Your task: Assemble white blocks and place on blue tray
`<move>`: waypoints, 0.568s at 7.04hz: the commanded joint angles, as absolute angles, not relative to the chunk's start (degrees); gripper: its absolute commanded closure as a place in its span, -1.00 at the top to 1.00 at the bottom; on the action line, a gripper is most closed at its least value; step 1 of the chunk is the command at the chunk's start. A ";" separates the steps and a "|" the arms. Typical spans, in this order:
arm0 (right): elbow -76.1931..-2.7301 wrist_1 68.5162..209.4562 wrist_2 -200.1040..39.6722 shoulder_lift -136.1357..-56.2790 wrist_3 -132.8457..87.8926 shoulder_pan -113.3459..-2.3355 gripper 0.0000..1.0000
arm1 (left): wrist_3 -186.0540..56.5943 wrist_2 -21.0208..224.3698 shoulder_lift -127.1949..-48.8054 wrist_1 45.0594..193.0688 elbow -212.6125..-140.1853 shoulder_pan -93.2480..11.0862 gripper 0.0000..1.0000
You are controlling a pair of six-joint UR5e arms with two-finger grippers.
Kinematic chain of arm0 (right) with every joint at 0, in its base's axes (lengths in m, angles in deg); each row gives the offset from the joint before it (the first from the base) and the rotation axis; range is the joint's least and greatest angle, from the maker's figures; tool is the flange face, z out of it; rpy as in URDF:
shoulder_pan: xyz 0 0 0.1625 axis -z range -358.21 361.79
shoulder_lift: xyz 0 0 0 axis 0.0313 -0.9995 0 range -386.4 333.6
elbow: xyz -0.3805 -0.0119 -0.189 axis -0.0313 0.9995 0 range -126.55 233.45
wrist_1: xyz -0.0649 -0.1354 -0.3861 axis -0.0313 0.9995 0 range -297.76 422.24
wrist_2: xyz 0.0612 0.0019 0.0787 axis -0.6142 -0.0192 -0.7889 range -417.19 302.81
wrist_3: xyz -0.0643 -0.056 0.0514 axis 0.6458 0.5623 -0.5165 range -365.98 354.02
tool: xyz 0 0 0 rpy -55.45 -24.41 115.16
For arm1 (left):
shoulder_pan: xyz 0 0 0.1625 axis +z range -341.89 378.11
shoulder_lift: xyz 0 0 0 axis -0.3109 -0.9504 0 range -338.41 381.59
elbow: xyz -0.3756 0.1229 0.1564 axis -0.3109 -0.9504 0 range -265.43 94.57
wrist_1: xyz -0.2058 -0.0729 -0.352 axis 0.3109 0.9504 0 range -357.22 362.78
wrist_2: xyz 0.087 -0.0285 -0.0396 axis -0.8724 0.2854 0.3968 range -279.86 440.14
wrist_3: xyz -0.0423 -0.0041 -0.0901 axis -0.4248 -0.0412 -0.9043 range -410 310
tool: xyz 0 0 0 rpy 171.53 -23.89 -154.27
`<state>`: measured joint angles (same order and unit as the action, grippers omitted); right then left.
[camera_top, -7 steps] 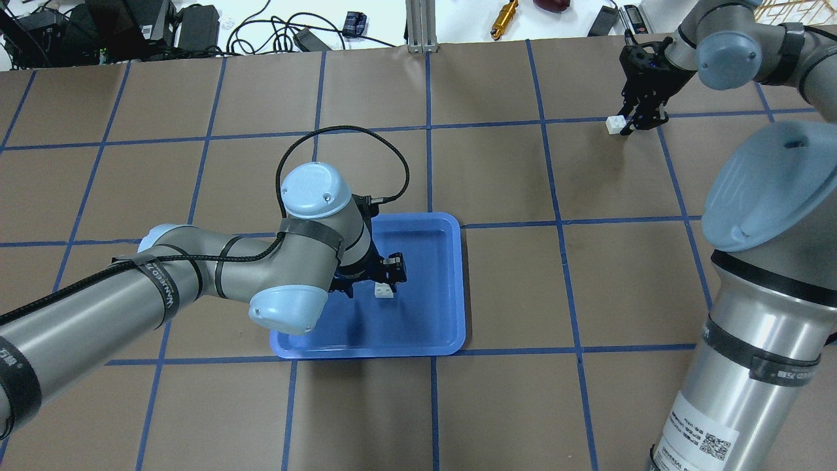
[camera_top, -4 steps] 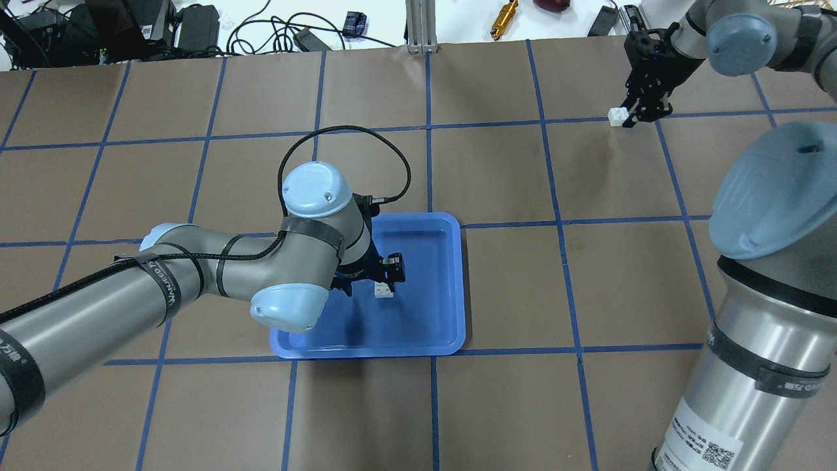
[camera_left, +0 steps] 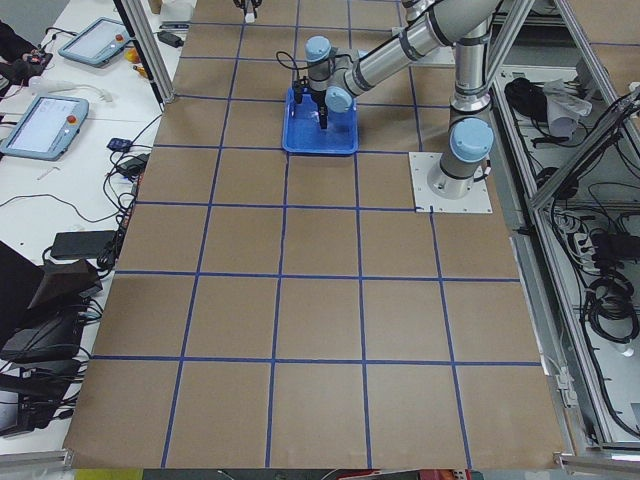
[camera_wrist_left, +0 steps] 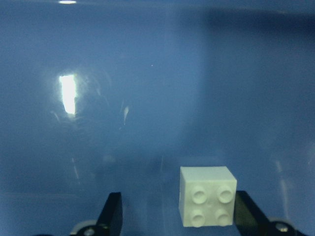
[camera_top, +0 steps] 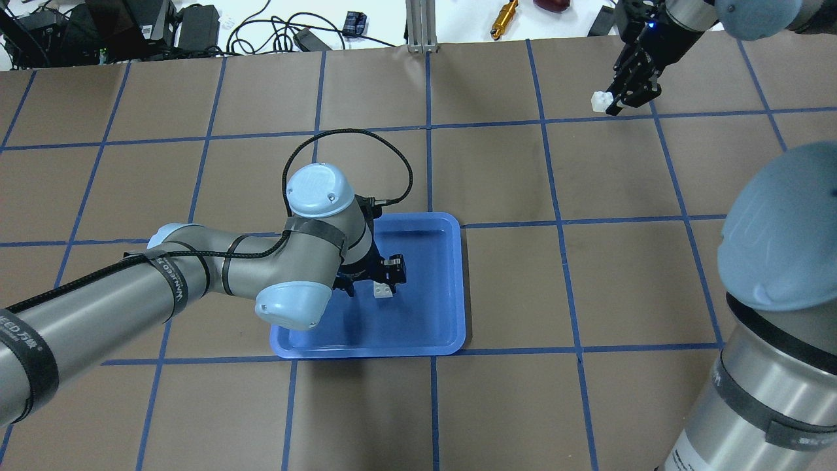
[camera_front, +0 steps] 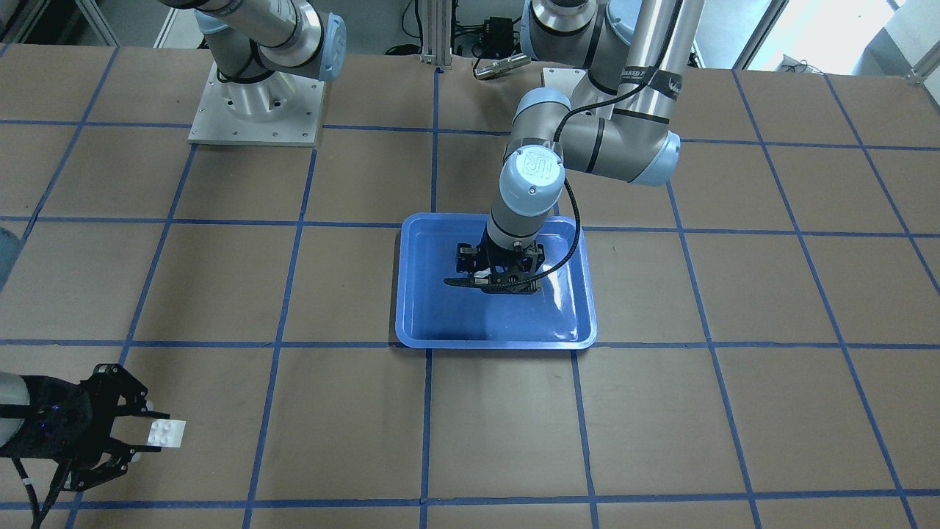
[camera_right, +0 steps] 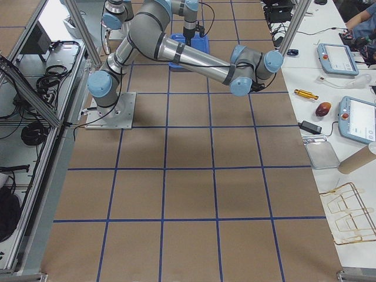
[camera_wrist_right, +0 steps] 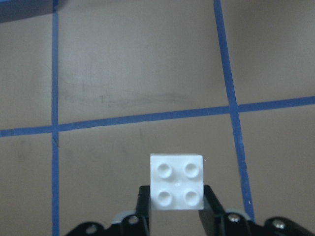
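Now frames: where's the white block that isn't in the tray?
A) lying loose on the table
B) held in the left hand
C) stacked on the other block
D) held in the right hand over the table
D: the right hand grips a white block between its fingers over the brown table, far from the blue tray where the other block sits.
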<state>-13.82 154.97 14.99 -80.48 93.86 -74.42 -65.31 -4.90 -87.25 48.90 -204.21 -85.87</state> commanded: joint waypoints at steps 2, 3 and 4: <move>-26.14 155.48 14.53 -90.00 91.14 -76.52 -1.00 | -64.33 -5.64 -87.57 49.10 -202.76 -85.42 0.65; -29.66 157.93 14.61 -93.08 89.40 -77.56 -1.00 | -64.24 -5.73 -87.57 49.19 -202.85 -85.33 0.65; -32.92 157.95 14.70 -96.41 87.30 -78.88 -1.00 | -64.24 -5.64 -87.30 49.45 -202.59 -85.33 0.65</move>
